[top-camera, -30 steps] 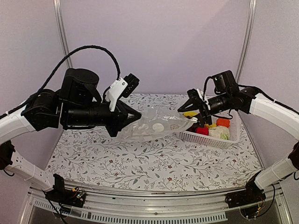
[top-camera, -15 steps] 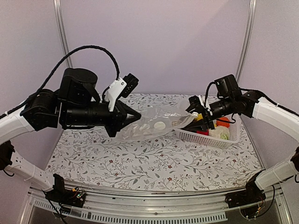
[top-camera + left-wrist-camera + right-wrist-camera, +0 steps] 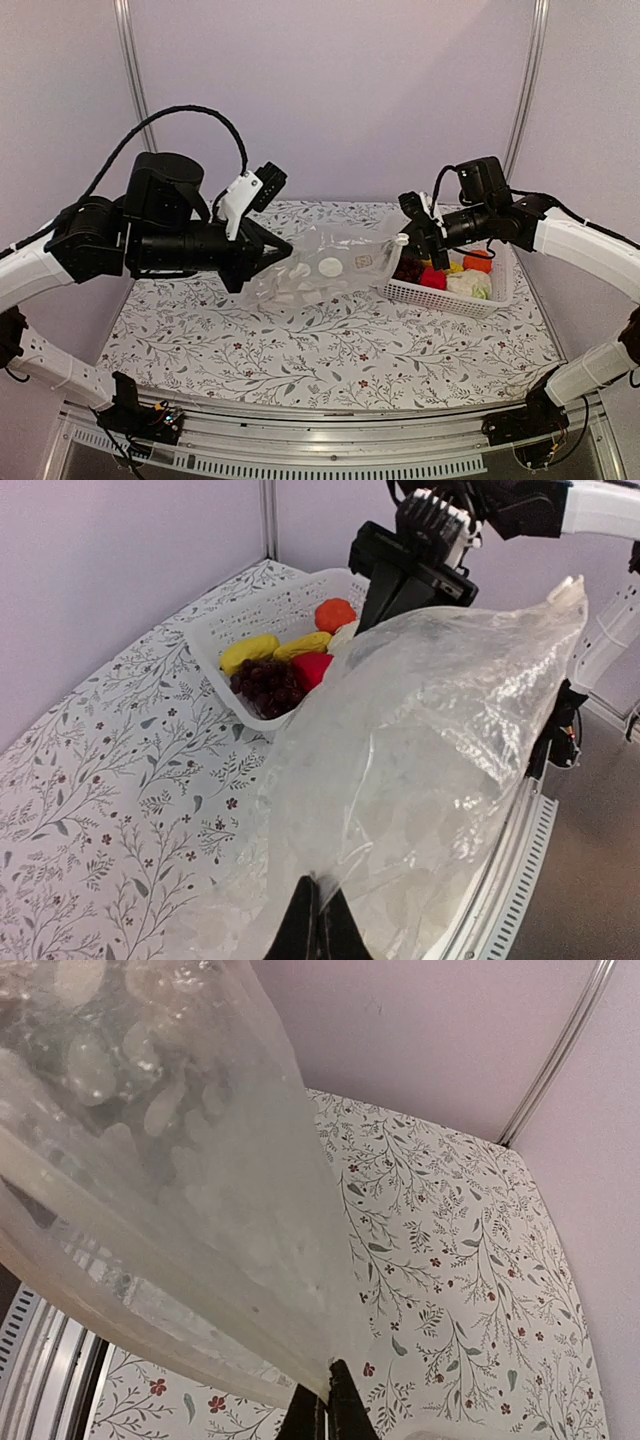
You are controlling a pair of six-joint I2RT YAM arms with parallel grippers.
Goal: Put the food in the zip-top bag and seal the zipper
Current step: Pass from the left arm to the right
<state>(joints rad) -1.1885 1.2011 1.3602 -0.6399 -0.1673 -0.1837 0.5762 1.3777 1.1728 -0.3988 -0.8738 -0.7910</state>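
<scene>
The clear zip-top bag point(image 3: 330, 265) hangs stretched above the table between both grippers. My left gripper point(image 3: 285, 252) is shut on its left end, and the plastic is pinched between the black tips point(image 3: 318, 908). My right gripper point(image 3: 405, 240) is shut on the bag's right corner point(image 3: 328, 1395), at the pale zipper strip point(image 3: 150, 1260). The food lies in the white basket point(image 3: 440, 297): dark grapes point(image 3: 265, 680), red pepper point(image 3: 313, 668), two yellow pieces point(image 3: 250, 652), an orange fruit point(image 3: 334, 613) and a pale cabbage point(image 3: 468, 285). No food shows inside the bag.
The basket stands at the table's right rear, just below and behind the right gripper. A floral cloth point(image 3: 330, 350) covers the table. Purple walls with metal posts point(image 3: 130, 70) close the back and sides. The metal front rail point(image 3: 330, 435) runs along the near edge.
My right gripper has shut on the bag's right corner. The bag now hangs taut between both grippers. The left arm has shifted a little to the left.
</scene>
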